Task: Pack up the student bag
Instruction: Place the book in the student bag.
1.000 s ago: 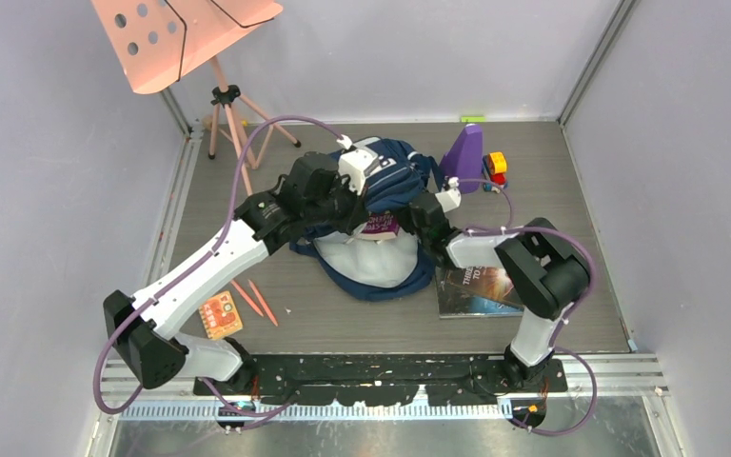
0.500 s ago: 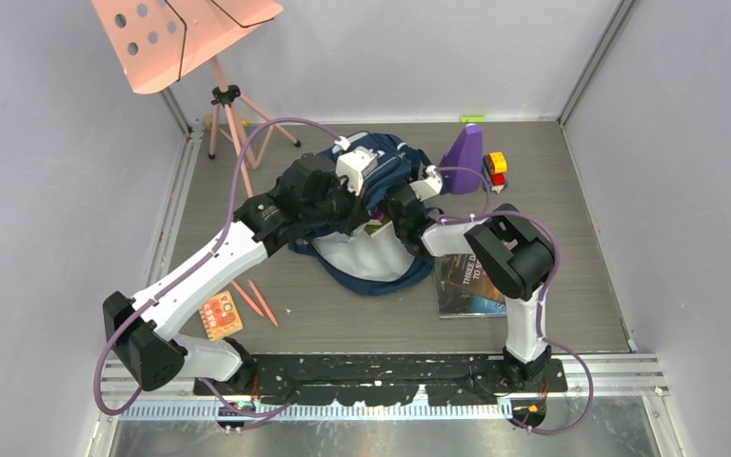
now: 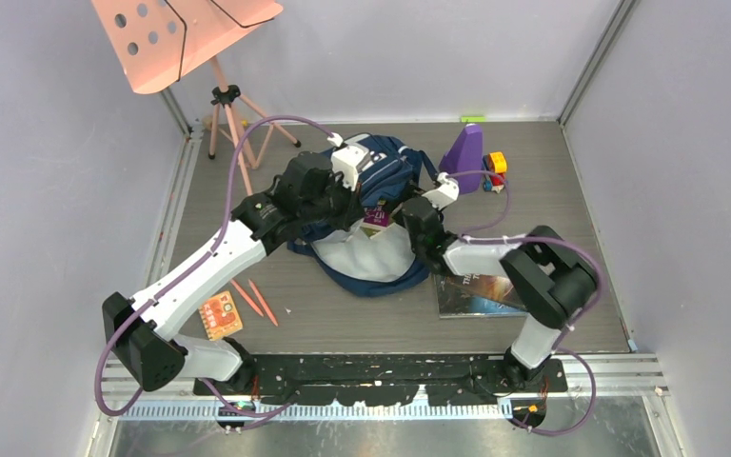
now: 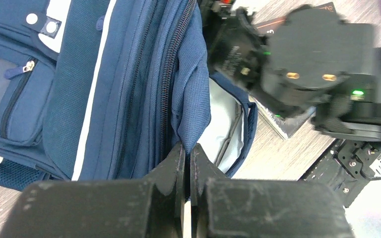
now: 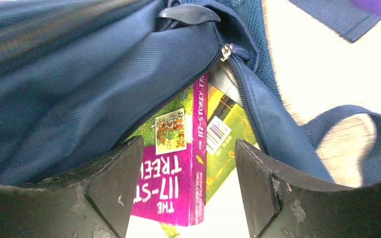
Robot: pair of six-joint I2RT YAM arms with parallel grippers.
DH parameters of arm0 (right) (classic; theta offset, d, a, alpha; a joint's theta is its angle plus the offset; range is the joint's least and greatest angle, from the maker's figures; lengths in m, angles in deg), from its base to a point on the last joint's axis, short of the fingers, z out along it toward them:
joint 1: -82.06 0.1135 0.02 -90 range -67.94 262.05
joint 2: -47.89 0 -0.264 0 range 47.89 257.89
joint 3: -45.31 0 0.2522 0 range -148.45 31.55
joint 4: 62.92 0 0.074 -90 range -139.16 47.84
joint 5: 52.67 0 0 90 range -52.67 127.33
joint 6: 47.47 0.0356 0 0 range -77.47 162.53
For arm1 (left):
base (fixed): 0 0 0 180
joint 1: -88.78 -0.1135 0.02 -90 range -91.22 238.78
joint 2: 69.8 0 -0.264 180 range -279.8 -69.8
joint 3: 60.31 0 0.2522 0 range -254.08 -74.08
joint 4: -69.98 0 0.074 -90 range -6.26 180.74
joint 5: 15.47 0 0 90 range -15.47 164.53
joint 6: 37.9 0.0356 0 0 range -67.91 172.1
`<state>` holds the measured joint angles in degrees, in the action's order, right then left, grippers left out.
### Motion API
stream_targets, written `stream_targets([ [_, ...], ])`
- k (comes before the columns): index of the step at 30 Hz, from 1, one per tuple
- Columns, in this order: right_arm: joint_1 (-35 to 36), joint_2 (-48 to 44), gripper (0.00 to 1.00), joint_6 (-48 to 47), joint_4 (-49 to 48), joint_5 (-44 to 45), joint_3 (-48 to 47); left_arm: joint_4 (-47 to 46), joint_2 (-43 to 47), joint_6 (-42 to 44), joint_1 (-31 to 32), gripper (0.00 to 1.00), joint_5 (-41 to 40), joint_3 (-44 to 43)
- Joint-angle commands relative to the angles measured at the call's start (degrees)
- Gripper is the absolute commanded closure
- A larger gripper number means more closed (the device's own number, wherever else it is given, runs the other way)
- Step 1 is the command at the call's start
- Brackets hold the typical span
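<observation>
Jaws of the L gripper (image 4: pixel 187 148) were pinched shut on the navy flap edge of the student bag (image 3: pixel 390 167), prob. lifting it to hold the mouth agape. Jaws of the R gripper (image 5: pixel 187 148) stood wide either side of a purple book (image 5: pixel 176 168) lying half inside that mouth, w/ no visible grip. Bag lay mid-table, grey lining up. Not yet packed: second book (image 3: pixel 481 290) by R arm, orange pencils (image 3: pixel 257 300), orange card (image 3: pixel 219 316). Overhanging flap fabric could snag any further push.
</observation>
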<state>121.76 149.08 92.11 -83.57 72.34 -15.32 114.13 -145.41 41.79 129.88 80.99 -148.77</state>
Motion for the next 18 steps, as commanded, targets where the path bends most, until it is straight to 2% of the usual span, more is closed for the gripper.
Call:
stream_targets([
  [1, 1.29, -11.52, 0.26, -5.69, 3.62, 1.42, 3.37, -2.97, 1.14, -0.71, -0.41, 1.00, -4.05, -1.31],
  [6, 1.15, -25.70, 0.23, -9.74, 16.94, -0.38, 6.98, -1.15, 0.01, -1.05, -0.49, 1.00, -9.62, -1.72],
  [8, 0.18, -30.25, 0.17, -10.57, 26.12, -0.69, 6.28, -0.50, -0.35, -1.21, -0.50, 1.00, -9.75, -2.16],
  [11, -3.83, -36.64, 0.14, -11.28, 40.07, -3.31, 5.64, -0.38, -0.32, -1.29, -0.49, 1.00, -9.29, -2.29],
  [15, -18.83, -44.48, 0.10, -9.63, 50.74, -11.09, 7.09, -0.34, -0.10, -1.30, -0.44, 1.00, -8.89, -2.30],
  [18, -29.34, -47.83, 0.03, -6.82, 56.80, -16.95, 8.13, -0.47, 0.15, -1.69, -0.56, 1.00, -8.67, -2.25],
])
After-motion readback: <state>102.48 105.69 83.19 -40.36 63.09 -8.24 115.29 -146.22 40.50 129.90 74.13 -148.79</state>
